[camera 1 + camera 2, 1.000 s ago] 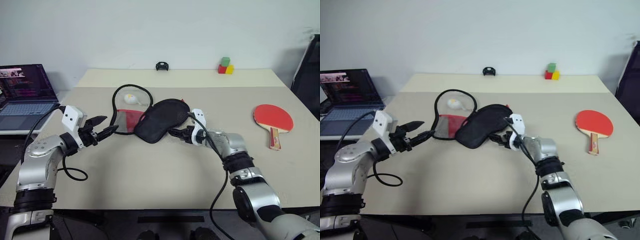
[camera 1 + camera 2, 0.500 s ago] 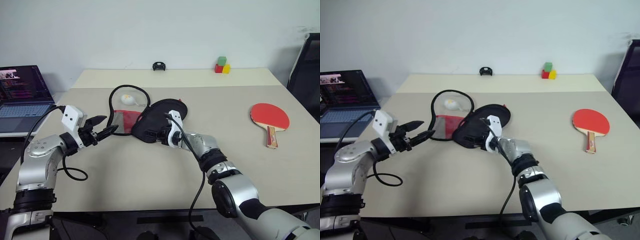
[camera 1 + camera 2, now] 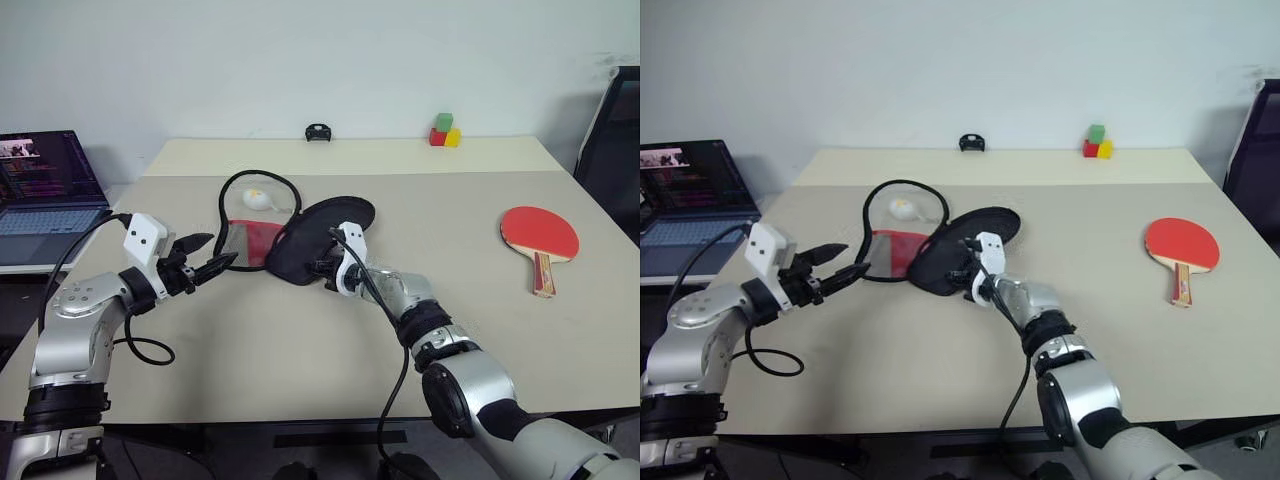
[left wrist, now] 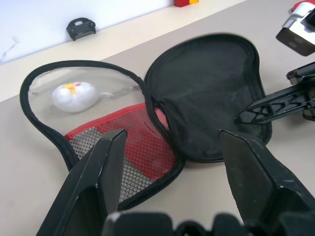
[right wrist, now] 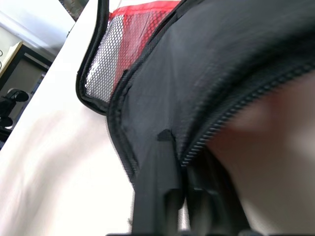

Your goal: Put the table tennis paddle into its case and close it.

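While its arm reaches in from the left edge of the desk (image 3: 300,350), the left claw (image 3: 212,254) points level toward the right, fingers apart and holding nothing, its tips just beside the left rim of the case (image 3: 290,240). That case lies unzipped and spread open left of the desk's middle: a clear-and-red mesh half on the left, a black fabric half on the right. From the left wrist view a white ball (image 4: 74,96) shows under the clear panel, and the other claw's fingers reach in at the black half's edge. To the right, the right arm stretches forward and leftward, its claw (image 3: 322,268) angled slightly down, fingers together at the near right rim of the black half. Its wrist view shows the pressed-together fingers (image 5: 162,191) right against the zipper edge, though whether fabric is pinched between them I cannot tell. Far right, well apart from everything, the table tennis paddle (image 3: 540,235) lies flat, red face up, handle toward the near edge.
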